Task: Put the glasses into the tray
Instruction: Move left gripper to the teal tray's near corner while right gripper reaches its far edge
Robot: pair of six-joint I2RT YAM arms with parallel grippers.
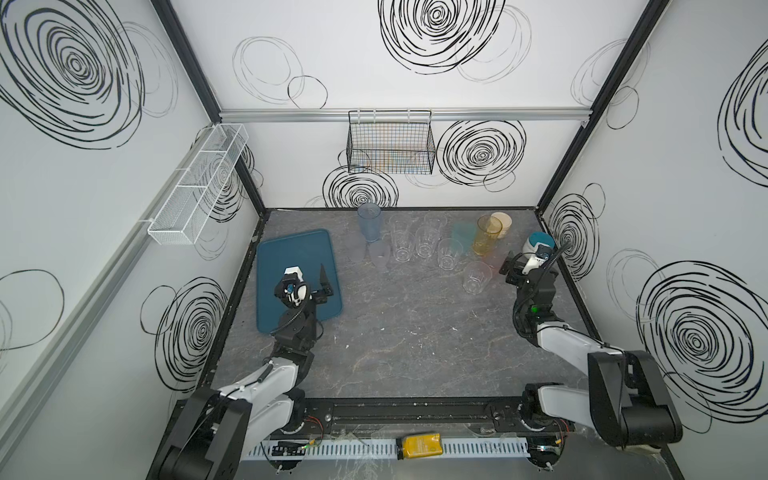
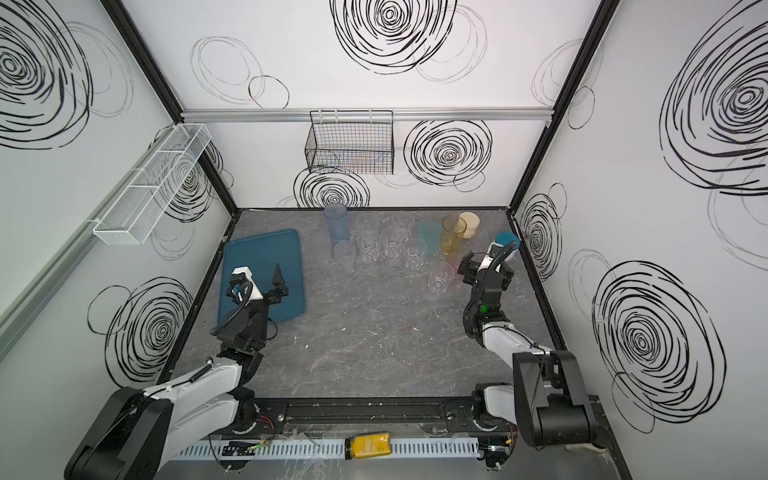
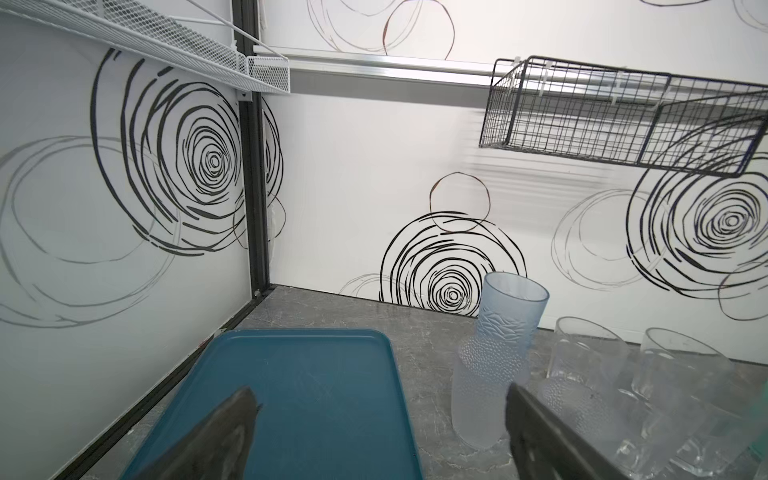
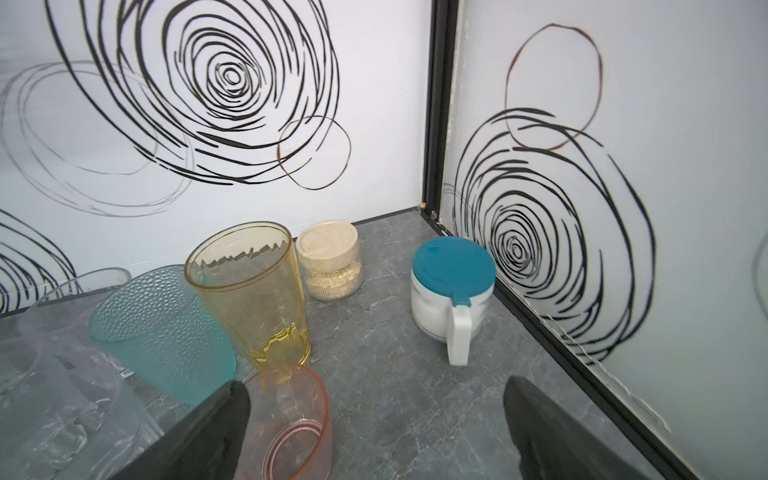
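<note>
1. Both my jaws stand spread wide and hold nothing. My left gripper (image 3: 380,390) hovers over the tray (image 3: 311,374). My right gripper (image 4: 376,384) hangs near the table's (image 1: 395,332) back right corner.
2. The tray is flat and dark teal with a low rim and rounded corners. No glass stands in it yet; the glasses stand upright along the back, to its right.
3. The pink tumbler (image 4: 291,415) stands just ahead of my right jaws, offset toward the table's middle, long axis vertical. I judge a small sideways shift must come first.
4. My left arm is nearer the dimpled frosted-grey tumbler (image 3: 482,395), just beside the tray, with the blue tumbler (image 3: 513,316) behind it.
5. The amber tumbler (image 4: 249,291) is tall and tapered, the teal tumbler (image 4: 162,328) hammered, and the clear tumblers (image 1: 424,241) faceted. All look slick.
6. The lidded white cup (image 4: 453,299) and beige jar (image 4: 330,266) stay put.
</note>
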